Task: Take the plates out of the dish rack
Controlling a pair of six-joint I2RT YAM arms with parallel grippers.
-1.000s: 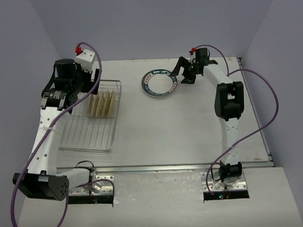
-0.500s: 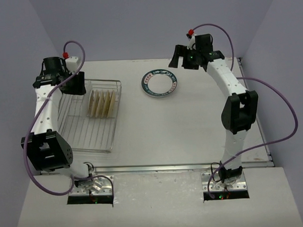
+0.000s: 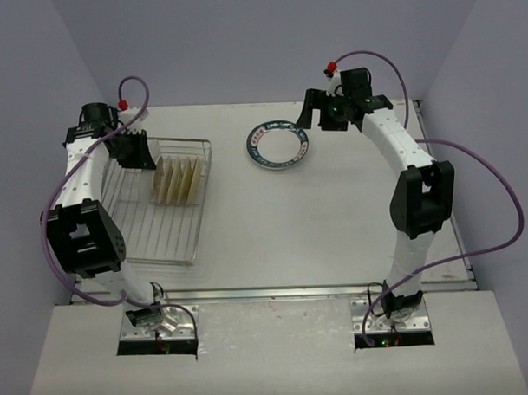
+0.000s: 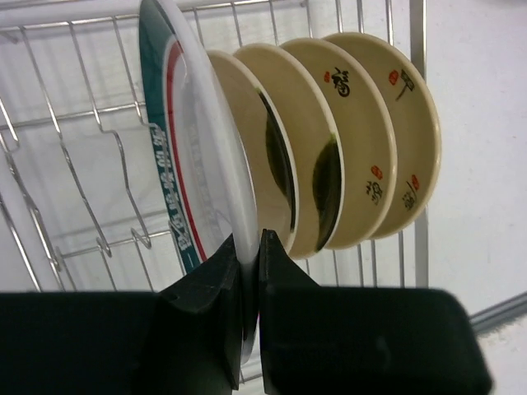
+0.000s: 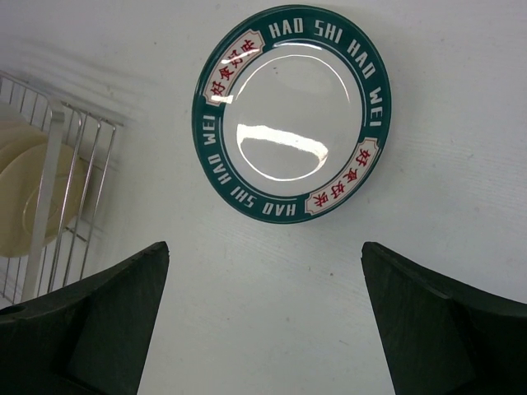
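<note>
The dish rack (image 3: 152,227) lies on the left of the table, with several plates (image 3: 178,179) standing edge-on in it. In the left wrist view the nearest one is a white plate with a teal rim and red ring (image 4: 198,148), and four tan plates (image 4: 362,140) stand behind it. My left gripper (image 4: 249,255) is shut on that teal-rimmed plate's lower edge. Another teal-rimmed plate (image 3: 279,146) lies flat on the table. My right gripper (image 5: 263,280) hangs open just behind this flat plate (image 5: 291,113), holding nothing.
The rack's wire rim (image 5: 74,189) and a tan plate (image 5: 20,206) show at the left of the right wrist view. Grey walls close in the table on three sides. The left arm's cable (image 3: 134,85) loops above the rack's far corner.
My left gripper has closed onto the rim of the teal-rimmed plate in the rack. The right arm has lifted away from the flat plate and drawn back, still open.
</note>
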